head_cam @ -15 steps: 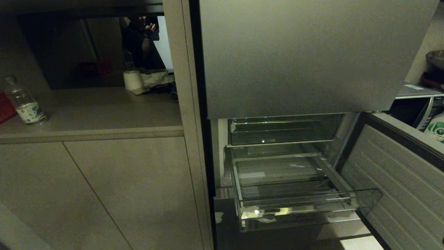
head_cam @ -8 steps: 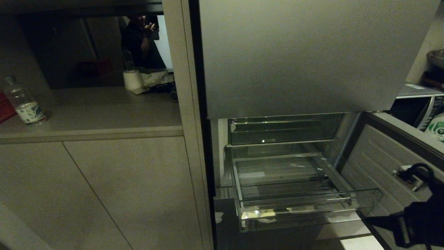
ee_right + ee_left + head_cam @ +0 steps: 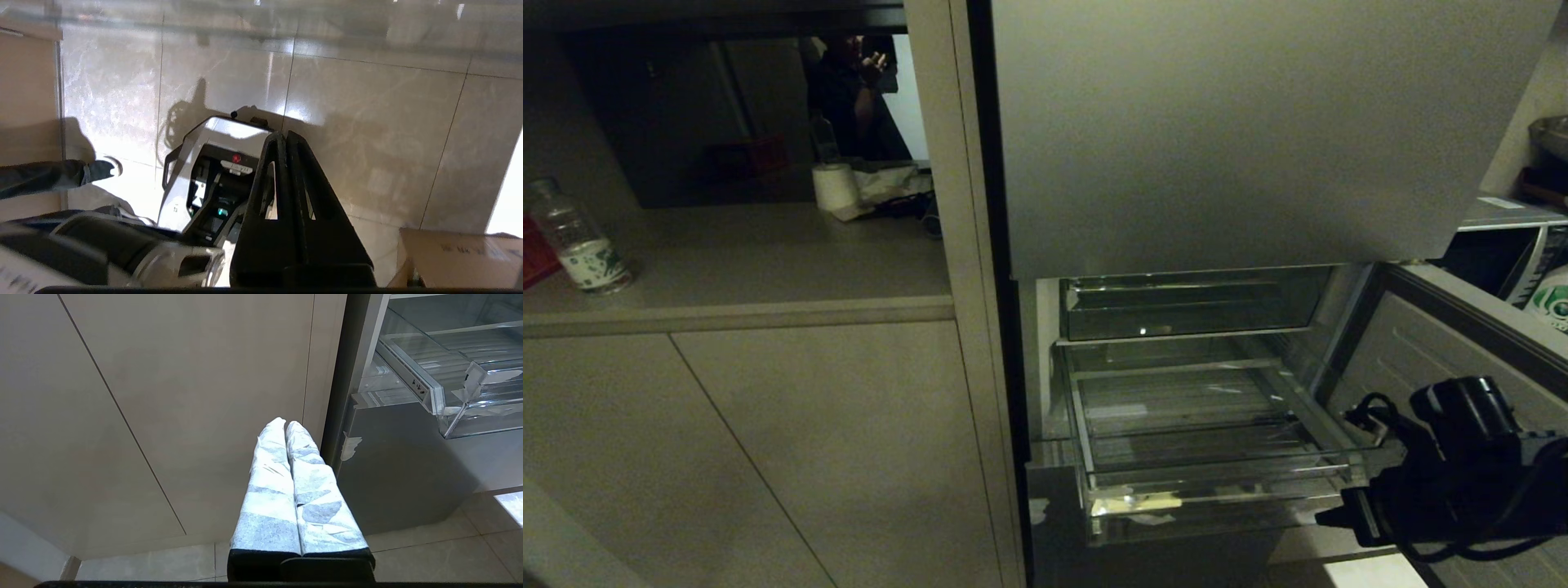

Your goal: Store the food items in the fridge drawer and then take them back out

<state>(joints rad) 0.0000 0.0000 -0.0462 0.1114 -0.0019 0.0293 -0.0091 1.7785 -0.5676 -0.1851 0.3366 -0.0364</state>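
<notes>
**A:** Head view first: where is the fridge drawer [image 3: 1217, 457]?

**B:** Pulled out of the grey fridge [image 3: 1241, 139], right of the cabinet doors [image 3: 768, 441]. Its clear front lip faces me and nothing lies on its ribbed floor. A shallower clear tray [image 3: 1188, 306] sits above it, farther back.

**A:** And the food?

**B:** I see none in any view.

**A:** Your grippers?

**B:** My right arm [image 3: 1445, 474] is at the drawer's near right corner, by the open lower door [image 3: 1462, 343]. My right gripper [image 3: 284, 141] points at the tiled floor [image 3: 367, 114], fingers pressed together, holding nothing. My left gripper [image 3: 284, 425] hangs low by the cabinet, wrapped fingers together, also without a load.

**A:** Anything else?

**B:** A water bottle [image 3: 578, 241] stands on the counter [image 3: 768, 261] at far left.
</notes>
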